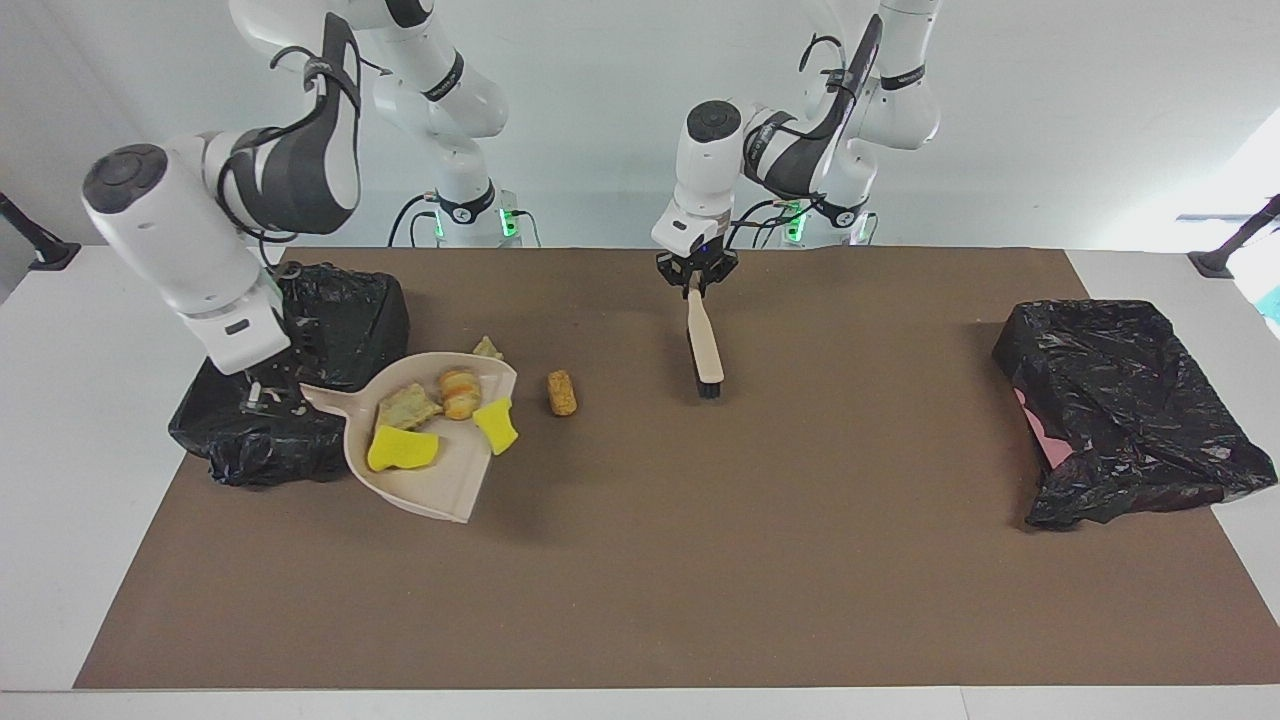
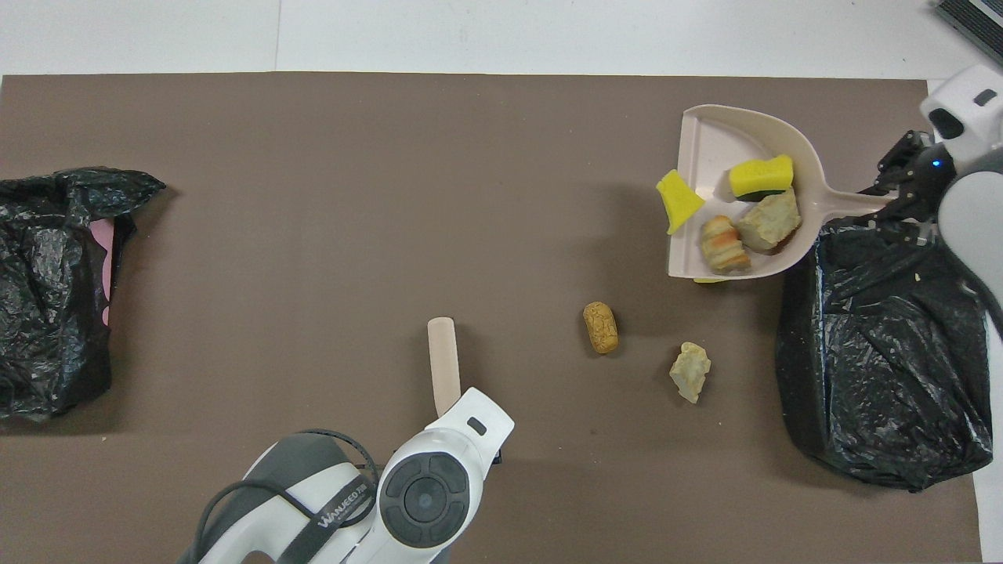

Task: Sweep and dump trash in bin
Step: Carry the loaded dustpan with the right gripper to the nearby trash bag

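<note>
We note the left gripper [image 1: 696, 284] clamped on the handle of a beige wooden hand brush [image 1: 706, 348], which hangs from it above the brown mat [image 1: 800, 560], bristle end lowest. Toward the right arm's end from that brush, an orange-brown bread-like bit [image 1: 562, 393] lies on the mat, and a pale beige lump [image 2: 690, 371] lies beside it, both well apart from either gripper.

We find the right gripper [image 1: 262, 392] closed on the handle of a beige plastic dustpan [image 1: 440, 490], held raised and level at the edge of the black-bagged bin [image 1: 330, 320] at the right arm's end. In the pan just beside this gripper sit a yellow sponge chunk [image 1: 402, 449], a pale lump [image 1: 408, 406] and a striped bread roll [image 1: 460, 391]; a second yellow chunk [image 1: 497, 425] perches on the pan's open lip. Another yellow piece [image 2: 707, 280] just peeks from under the pan.

A second black-bagged bin [image 1: 1120, 400] sits at the left arm's end.
</note>
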Controlling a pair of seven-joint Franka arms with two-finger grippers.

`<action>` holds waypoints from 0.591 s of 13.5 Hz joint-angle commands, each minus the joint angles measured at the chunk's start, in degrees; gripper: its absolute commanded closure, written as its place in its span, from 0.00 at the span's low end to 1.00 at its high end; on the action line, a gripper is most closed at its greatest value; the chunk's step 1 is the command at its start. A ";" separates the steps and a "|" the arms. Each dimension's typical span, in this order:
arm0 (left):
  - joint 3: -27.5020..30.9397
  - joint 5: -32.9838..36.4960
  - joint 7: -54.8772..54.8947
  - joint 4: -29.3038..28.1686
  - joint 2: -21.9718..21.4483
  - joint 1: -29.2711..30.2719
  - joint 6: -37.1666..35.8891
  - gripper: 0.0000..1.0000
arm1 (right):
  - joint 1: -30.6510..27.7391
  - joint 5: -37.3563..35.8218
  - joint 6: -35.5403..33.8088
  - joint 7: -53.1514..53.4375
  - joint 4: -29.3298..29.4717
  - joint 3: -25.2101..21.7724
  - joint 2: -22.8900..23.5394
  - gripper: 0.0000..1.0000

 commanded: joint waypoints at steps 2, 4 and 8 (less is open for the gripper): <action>0.74 1.47 -1.30 -7.27 -5.62 -2.06 0.44 1.00 | -7.31 1.68 -1.82 -10.43 -4.63 0.49 -4.30 1.00; 0.74 1.47 -2.01 -9.11 -5.18 -2.06 2.89 0.99 | -10.56 1.16 -1.29 -14.14 -8.05 0.40 -6.58 1.00; 0.91 1.38 -1.92 -7.28 -4.65 0.12 3.86 0.00 | -17.06 -1.64 0.37 -22.30 -14.73 0.04 -11.07 1.00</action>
